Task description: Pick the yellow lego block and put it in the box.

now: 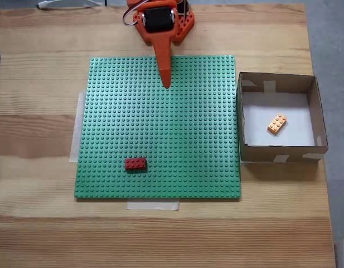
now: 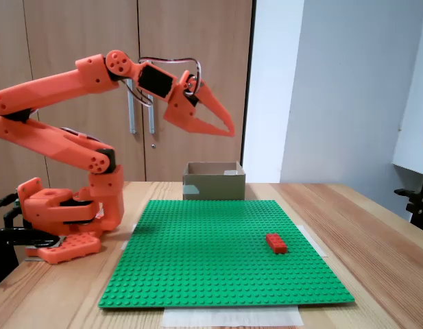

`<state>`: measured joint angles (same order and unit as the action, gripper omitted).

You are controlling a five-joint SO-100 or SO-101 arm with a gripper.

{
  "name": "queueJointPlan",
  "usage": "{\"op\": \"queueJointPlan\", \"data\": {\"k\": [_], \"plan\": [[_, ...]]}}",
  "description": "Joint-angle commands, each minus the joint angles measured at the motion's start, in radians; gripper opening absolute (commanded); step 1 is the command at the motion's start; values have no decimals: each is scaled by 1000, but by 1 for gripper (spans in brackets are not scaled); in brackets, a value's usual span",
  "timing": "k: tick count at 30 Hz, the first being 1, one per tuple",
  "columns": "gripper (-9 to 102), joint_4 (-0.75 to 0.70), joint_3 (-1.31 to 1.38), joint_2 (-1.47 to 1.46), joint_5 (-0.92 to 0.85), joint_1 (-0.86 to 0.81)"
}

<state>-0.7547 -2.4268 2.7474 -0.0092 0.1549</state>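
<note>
The small yellow-orange studded lego brick (image 1: pixel 277 123) already lies inside the shallow brown cardboard box (image 1: pixel 279 151), long axis diagonal, well right of the orange two-finger gripper (image 1: pixel 165 82), raised over the green baseplate (image 1: pixel 160 178), fingers together, empty.

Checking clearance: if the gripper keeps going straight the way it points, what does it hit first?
Probably the green baseplate. The gripper hangs shut and empty above it, tips angled slightly down across the plate. Exact landing spot is uncertain; the red brick lies off to the side.
</note>
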Motion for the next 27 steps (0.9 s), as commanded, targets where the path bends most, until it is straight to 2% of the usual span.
{"op": "queueJointPlan", "data": {"k": [1,17,18,27], "plan": [[-1,-2,-23,46,12,-20],[-1,71,-377,295,11,-100],[-1,78,-459,356,8,-118],[-1,32,-606,480,8,-152]]}}
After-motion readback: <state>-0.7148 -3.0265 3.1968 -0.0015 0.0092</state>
